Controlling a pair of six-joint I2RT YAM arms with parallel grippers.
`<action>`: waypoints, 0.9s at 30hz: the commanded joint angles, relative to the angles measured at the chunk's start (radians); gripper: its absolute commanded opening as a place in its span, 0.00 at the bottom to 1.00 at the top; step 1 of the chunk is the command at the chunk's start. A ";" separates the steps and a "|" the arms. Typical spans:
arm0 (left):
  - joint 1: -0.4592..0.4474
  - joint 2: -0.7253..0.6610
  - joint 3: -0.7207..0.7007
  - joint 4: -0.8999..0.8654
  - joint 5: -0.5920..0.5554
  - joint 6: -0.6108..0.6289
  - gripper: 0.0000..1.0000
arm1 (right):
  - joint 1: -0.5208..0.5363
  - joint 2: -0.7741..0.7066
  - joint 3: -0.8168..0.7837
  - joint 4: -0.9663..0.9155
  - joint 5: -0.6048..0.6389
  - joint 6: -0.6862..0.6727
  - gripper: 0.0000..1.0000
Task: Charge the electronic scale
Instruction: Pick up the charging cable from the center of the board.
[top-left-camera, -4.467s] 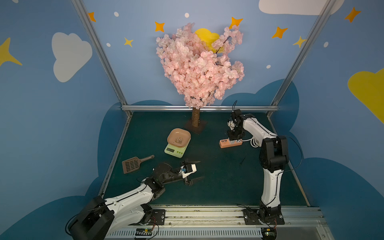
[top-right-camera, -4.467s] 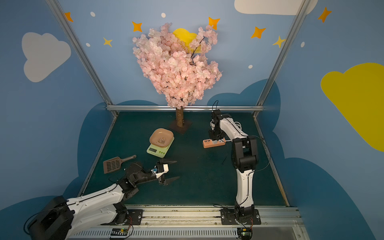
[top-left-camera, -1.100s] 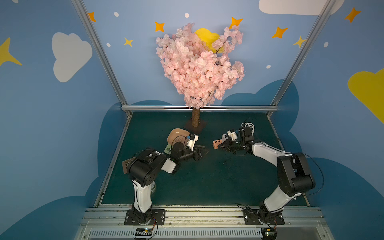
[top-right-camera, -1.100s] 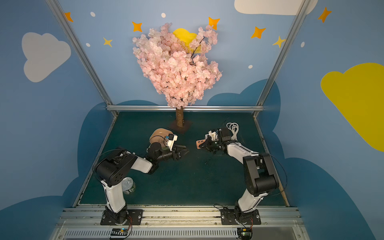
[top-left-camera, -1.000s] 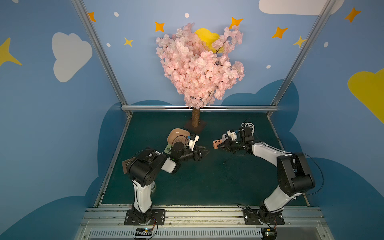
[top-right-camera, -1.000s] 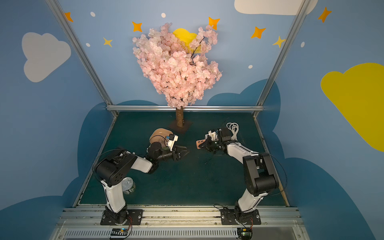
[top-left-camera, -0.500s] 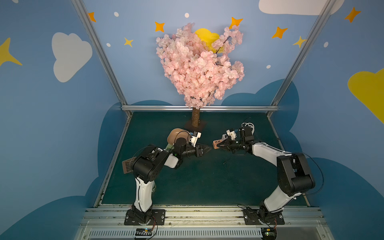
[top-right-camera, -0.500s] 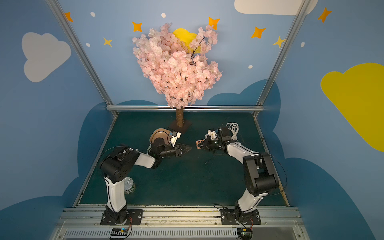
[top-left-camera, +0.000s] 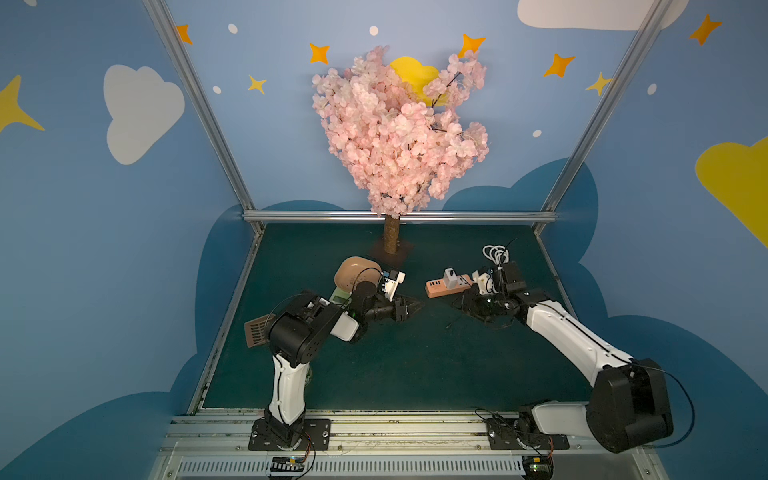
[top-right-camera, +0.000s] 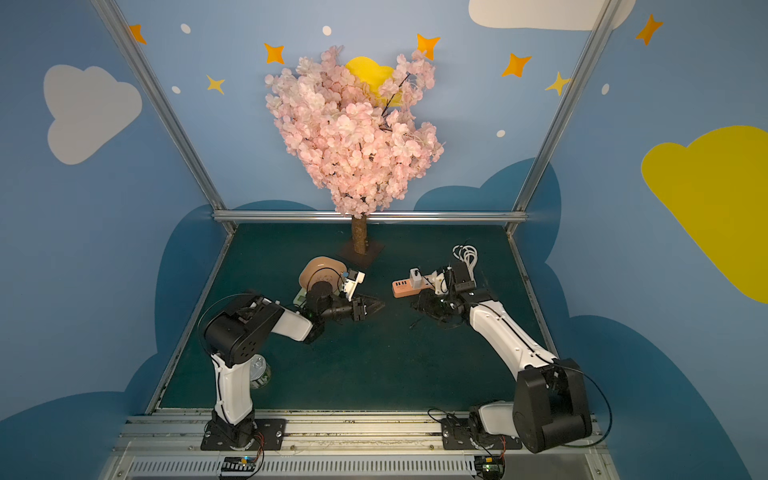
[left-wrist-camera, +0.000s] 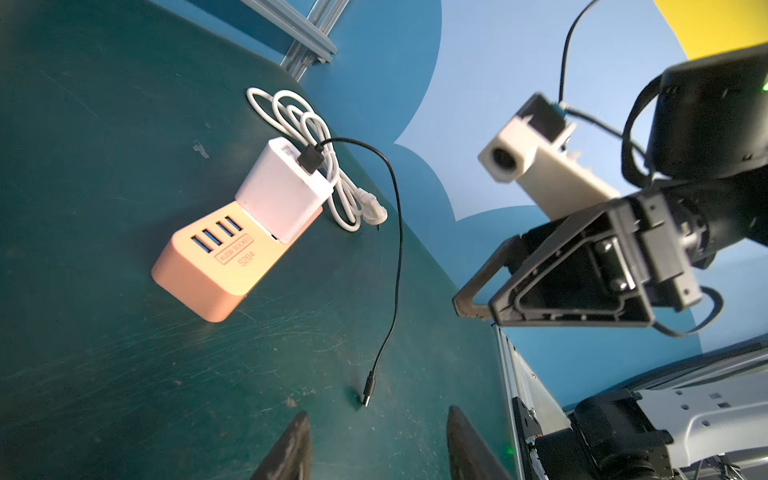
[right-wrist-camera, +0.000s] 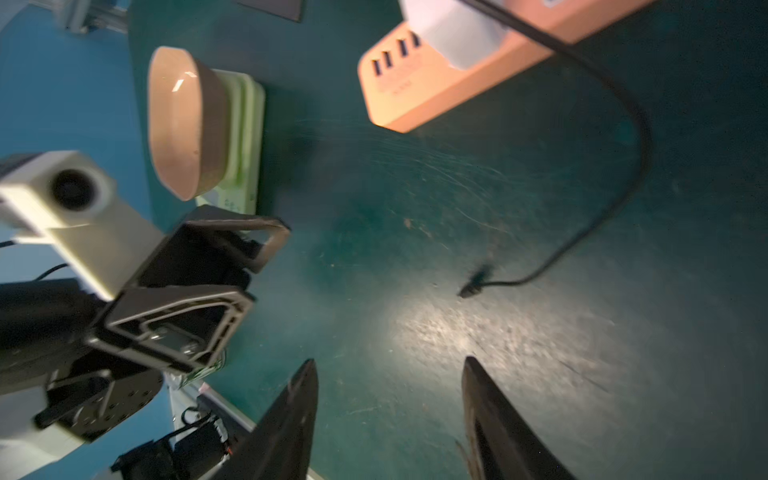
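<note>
Closest to you, both arms lean in low over the green desk (top-left-camera: 415, 374). A brown slotted scoop (top-left-camera: 255, 330) pokes out from behind your left arm's elbow, partly hidden.

Next in, your left gripper (top-left-camera: 417, 308) points across at the right one. In its wrist view the fingers sit apart with nothing between them, so it's released. Your right gripper (right-wrist-camera: 388, 363) faces it, also spread and holding nothing. The loose end of the black cable (left-wrist-camera: 399, 257) lies flat on the desk in the gap between the two grippers, touching neither.

A bit farther back, that cable runs up into the white charger (left-wrist-camera: 282, 191). The charger is plugged into the orange strip (left-wrist-camera: 216, 266), which sits just behind the right gripper.

The scale (top-left-camera: 353, 272) is on the desk behind your left wrist, left of the strip and well apart from it. Its pink tray is on top, and the arm hides most of the green base.

A white cord (top-left-camera: 494, 251) is coiled behind the strip, and the pink tree (top-left-camera: 395, 137) stands at the very back.
</note>
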 joint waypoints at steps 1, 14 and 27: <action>-0.013 0.000 -0.004 0.018 -0.019 0.033 0.52 | -0.007 0.025 -0.053 -0.027 0.103 0.005 0.61; -0.039 -0.026 -0.002 -0.005 -0.031 0.050 0.53 | -0.022 0.264 -0.035 0.281 -0.005 0.072 0.60; -0.063 0.008 0.019 -0.009 -0.049 0.053 0.52 | -0.035 0.333 -0.039 0.439 -0.124 0.146 0.00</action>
